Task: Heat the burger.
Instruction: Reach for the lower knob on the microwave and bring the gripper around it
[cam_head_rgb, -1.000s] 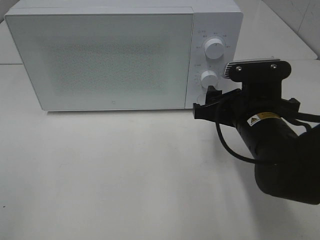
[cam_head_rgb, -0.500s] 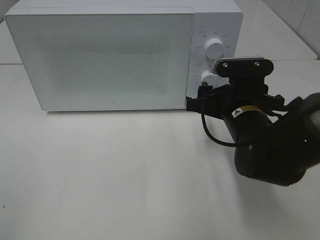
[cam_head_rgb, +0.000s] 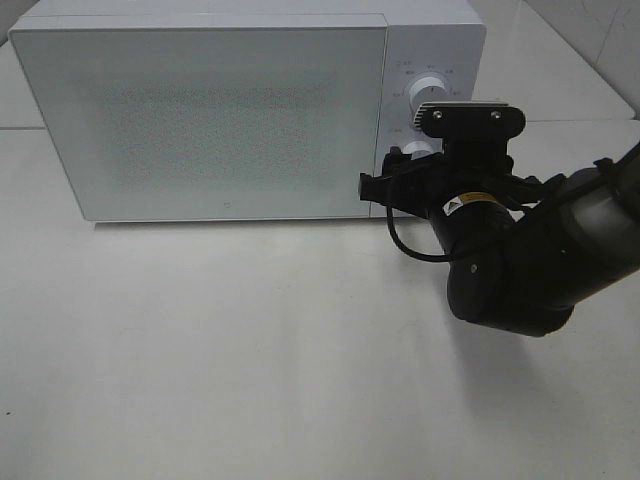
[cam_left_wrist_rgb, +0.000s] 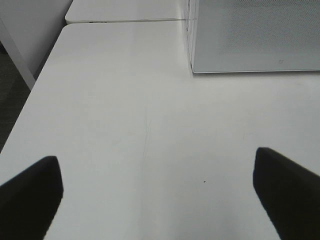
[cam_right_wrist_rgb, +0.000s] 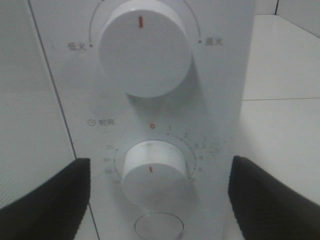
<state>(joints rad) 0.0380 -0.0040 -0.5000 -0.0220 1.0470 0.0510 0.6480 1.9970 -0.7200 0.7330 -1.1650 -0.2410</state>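
Burger is nowhere in my views; the microwave (cam_head_rgb: 200, 110) has its door closed and its frosted front shows nothing, so I judge it is inside but cannot confirm that. On the left, my left gripper (cam_left_wrist_rgb: 157, 200) hangs over the bare surface (cam_head_rgb: 250, 350) with its fingers spread wide and nothing between them, near the microwave's left corner. Moving right to the control panel, the power knob (cam_right_wrist_rgb: 145, 50) sits above the timer knob (cam_right_wrist_rgb: 152, 167), with a round button (cam_right_wrist_rgb: 159, 227) below both. My right gripper (cam_right_wrist_rgb: 159, 185) faces that panel, wide open and empty, a finger on each side of the timer knob but not touching it. I take this as the timer-setting step. Next I would need to ease forward until the fingers bracket the timer knob squarely, close firmly on it, then roll the wrist to turn it off zero without slipping.
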